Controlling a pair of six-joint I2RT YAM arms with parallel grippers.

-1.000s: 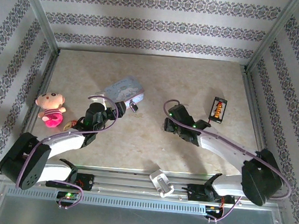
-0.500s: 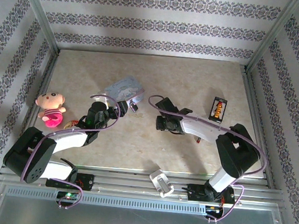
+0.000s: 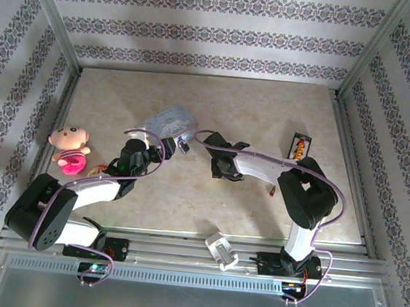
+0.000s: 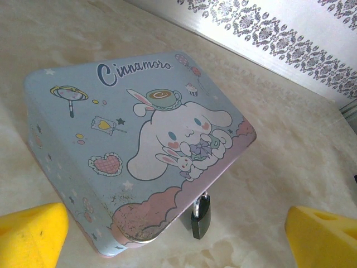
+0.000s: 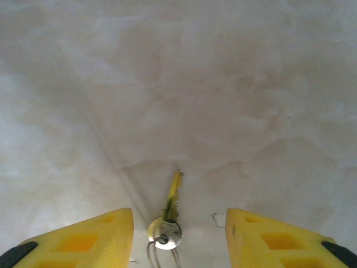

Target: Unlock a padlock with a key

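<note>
Closest in, the right gripper (image 5: 179, 222) stands with its yellow pads apart on either side of the key (image 5: 172, 201), which lies flat on the table untouched, seemingly lined up for a pinch. The key's ring is cut off below. Further out, the left gripper (image 4: 177, 231) gapes wide before the tin box (image 4: 139, 139), probably to steady it. The padlock (image 4: 201, 220) hangs at the tin's front side, its keyhole hidden.
</note>
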